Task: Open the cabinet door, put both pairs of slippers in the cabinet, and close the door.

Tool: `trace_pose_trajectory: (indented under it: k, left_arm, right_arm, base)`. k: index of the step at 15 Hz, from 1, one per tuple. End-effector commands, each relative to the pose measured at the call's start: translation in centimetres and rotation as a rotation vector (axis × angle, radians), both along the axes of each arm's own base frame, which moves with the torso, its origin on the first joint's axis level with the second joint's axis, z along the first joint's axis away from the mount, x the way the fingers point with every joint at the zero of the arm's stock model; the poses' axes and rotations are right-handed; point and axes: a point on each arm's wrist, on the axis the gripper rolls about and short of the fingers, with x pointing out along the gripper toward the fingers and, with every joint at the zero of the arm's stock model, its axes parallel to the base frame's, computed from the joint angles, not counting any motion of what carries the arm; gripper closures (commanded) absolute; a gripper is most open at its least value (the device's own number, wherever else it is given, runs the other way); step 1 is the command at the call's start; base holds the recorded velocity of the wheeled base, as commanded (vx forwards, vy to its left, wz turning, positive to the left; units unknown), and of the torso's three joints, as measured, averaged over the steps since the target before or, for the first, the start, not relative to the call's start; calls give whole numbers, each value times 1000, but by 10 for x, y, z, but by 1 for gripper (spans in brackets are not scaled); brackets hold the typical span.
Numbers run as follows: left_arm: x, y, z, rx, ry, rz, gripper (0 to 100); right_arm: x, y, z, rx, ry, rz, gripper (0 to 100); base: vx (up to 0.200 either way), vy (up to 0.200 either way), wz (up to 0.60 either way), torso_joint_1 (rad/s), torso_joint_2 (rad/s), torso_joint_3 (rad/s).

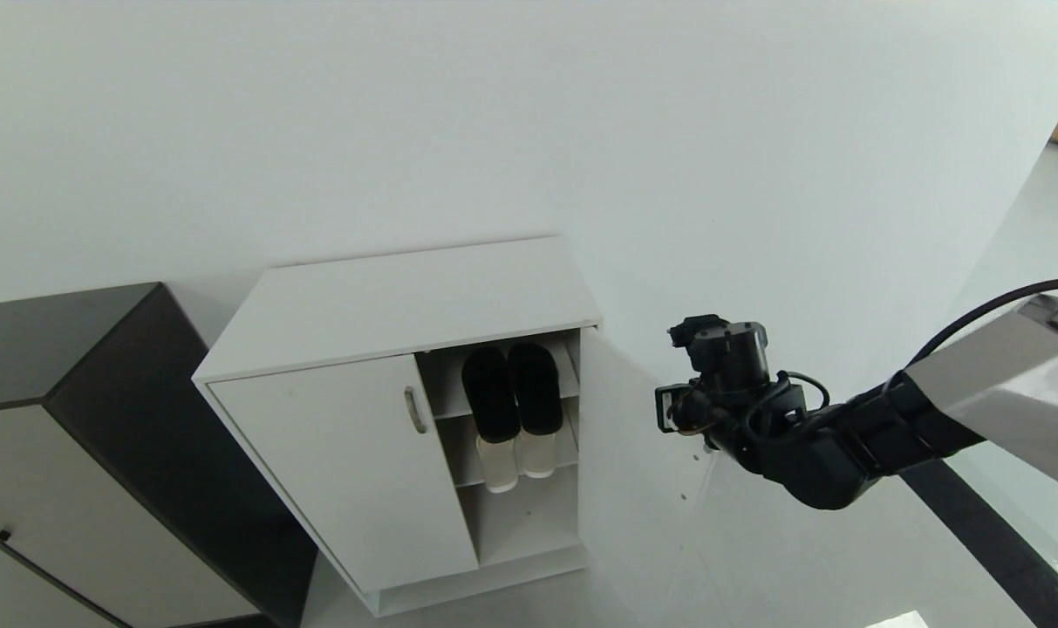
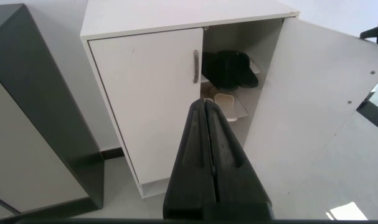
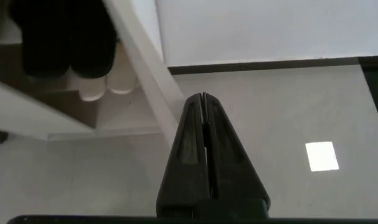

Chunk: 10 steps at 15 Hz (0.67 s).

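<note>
Jaws shut and empty on right gripper (image 3: 203, 98) and left gripper (image 2: 203, 104). Both slipper pairs (image 1: 492, 397) apparently sit inside cabinet (image 1: 406, 301); door (image 1: 633, 453) stands open. Right gripper should push door's outer face steadily until flush.

Slippers (image 1: 494, 392) inside cabinet (image 1: 406, 296); right claw (image 3: 204, 102) beside door (image 1: 633, 436).

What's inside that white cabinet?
In the cabinet, a black pair of slippers lies higher up, with a white pair just below. The closed left door hides the other half.
</note>
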Motion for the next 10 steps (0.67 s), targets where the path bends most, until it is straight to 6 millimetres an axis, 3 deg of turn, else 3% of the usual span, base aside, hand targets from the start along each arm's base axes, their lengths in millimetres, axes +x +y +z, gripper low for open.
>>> trace_pose_trajectory:
  k: [1,4,10]
  left_arm:
    - [0,0,0,0,1,0,100]
    - [0,0,0,0,1,0,100]
    - [0,0,0,0,1,2,100]
  right_arm:
    - [-27,13,14,19,-13,62,100]
    - [-54,25,27,41,-25,126,100]
    - [-61,23,27,45,-29,160,100]
  base:
    - [0,0,0,0,0,0]
    - [0,0,0,0,0,0]
    - [0,0,0,0,0,0]
